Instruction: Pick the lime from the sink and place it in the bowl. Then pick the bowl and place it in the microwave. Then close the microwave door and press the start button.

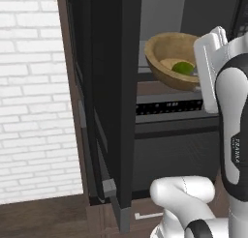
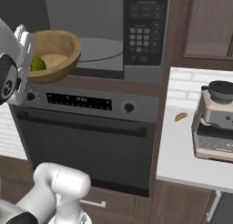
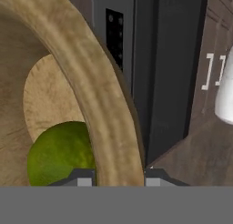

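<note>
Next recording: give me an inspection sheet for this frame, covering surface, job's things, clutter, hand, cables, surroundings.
Surface: white counter at right.
Job's things: lime lies inside bowl; bowl tilted, raised at the microwave opening; microwave door open.
Clutter: small brown item and coffee machine on counter.
Hand: hand shut on the bowl's rim.
Cables: nothing seen.
Surroundings: oven below microwave; white brick wall left.

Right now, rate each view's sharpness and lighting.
Left base view: soft, evenly lit, microwave door nearly black. Right base view: clearest, keypad on the microwave legible as buttons, faint shading under the bowl. Hand view: bowl rim and lime loom large, grain coarse.
</note>
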Robot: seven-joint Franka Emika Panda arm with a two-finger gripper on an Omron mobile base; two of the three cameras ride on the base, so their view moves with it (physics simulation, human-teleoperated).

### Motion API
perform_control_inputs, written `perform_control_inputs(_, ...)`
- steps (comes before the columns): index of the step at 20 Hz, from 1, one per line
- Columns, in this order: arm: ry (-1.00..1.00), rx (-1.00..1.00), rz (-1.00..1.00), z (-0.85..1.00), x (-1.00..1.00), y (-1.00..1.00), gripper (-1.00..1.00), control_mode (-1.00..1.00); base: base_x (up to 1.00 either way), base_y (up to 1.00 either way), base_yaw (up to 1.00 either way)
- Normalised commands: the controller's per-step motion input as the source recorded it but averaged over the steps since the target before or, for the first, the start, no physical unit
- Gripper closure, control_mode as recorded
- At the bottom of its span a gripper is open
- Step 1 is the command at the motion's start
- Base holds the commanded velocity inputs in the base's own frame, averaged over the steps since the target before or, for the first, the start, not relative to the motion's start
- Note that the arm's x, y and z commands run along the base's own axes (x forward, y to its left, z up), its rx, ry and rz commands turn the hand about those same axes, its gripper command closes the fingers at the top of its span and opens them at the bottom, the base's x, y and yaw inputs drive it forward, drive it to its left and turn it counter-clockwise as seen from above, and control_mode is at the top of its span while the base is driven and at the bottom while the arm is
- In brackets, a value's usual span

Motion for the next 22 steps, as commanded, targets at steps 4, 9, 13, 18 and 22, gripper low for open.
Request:
perform_control_inputs(4,-0.08,0.03,0.02,0.0,0.67,0.0,1.0,-1.0,0.0,0.0,0.0)
perform_control_inputs(9,0.0,0.01,0.01,0.08,0.56,0.0,1.0,-1.0,0.0,0.0,0.0)
perform_control_inputs(13,0.0,0.0,0.02,0.24,0.47,0.0,1.0,-1.0,0.0,0.0,0.0)
perform_control_inputs(18,0.0,0.0,0.03,0.19,0.5,0.0,1.0,-1.0,0.0,0.0,0.0)
perform_control_inputs(22,0.0,0.0,0.04,0.01,0.53,0.0,1.0,-1.0,0.0,0.0,0.0)
